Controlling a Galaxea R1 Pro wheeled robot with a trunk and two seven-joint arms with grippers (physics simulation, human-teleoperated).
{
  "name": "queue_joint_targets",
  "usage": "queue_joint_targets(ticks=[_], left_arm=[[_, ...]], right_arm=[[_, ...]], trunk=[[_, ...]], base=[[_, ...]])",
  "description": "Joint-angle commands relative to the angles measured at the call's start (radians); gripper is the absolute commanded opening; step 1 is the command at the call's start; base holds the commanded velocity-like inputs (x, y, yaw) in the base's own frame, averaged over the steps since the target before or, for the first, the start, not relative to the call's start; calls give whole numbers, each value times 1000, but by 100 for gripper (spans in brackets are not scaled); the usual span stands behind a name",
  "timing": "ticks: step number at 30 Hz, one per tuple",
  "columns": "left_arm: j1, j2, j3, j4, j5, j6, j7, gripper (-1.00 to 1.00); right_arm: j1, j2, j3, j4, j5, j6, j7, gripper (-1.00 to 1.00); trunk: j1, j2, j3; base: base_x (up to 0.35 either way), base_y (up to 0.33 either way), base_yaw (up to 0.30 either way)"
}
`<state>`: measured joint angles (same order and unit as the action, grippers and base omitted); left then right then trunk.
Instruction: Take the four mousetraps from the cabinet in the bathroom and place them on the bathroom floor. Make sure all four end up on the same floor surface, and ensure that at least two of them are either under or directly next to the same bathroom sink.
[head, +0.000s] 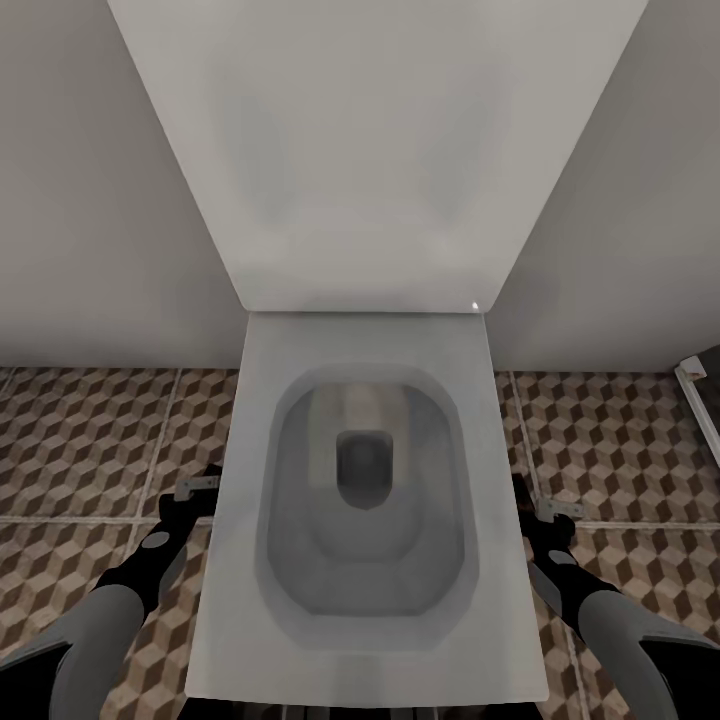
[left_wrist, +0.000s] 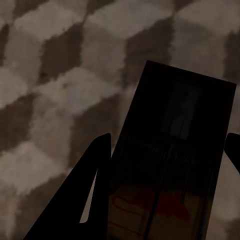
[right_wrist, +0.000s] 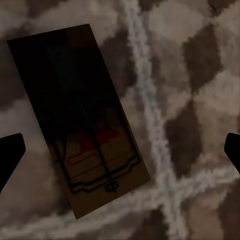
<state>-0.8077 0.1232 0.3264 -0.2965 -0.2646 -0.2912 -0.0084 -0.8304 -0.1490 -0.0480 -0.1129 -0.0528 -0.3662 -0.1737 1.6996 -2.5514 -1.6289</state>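
A dark-looking mousetrap (left_wrist: 175, 165) with wire spring and red mark sits between the fingers of my left gripper (left_wrist: 168, 142), which is shut on it just above the cube-patterned bathroom floor (head: 80, 440). In the head view that mousetrap (head: 198, 487) shows at the toilet's left side by the left gripper (head: 190, 500). A second mousetrap (right_wrist: 80, 120) lies flat on the tiles between the wide-apart fingers of my open right gripper (right_wrist: 123, 150), untouched. The head view shows it (head: 562, 508) right of the toilet near the right gripper (head: 535, 520). The cabinet and the bathroom sink are out of view.
A white toilet (head: 365, 500) with its lid raised stands directly ahead between my arms, backed by a pale wall (head: 90, 200). A white-edged fixture (head: 700, 400) shows at the far right. Patterned tiles extend on both sides of the toilet.
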Motion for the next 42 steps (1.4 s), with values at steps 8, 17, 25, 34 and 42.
queue_joint_targets(ticks=[8,17,25,34,42], left_arm=[[-1,-2,8,2,-8,4,-1,-100],[-1,-5,8,4,-10,17,-1,-100],[-2,-9,8,8,-11,37,-1,-100],[-2,-10,8,8,-8,40,-1,100],[-2,-10,8,10,-8,40,-1,100]], right_arm=[[-1,0,-4,1,-6,-5,3,100],[0,-1,-4,1,-6,-5,3,100],[-1,-1,-4,1,-6,-5,3,100],[-1,-1,-4,1,-6,-5,4,100],[-1,-1,-4,1,-6,-5,4,100]], trunk=[[0,0,0],[0,0,0],[0,0,0],[0,0,0],[0,0,0]], base=[[0,0,0],[0,0,0],[0,0,0],[0,0,0],[0,0,0]])
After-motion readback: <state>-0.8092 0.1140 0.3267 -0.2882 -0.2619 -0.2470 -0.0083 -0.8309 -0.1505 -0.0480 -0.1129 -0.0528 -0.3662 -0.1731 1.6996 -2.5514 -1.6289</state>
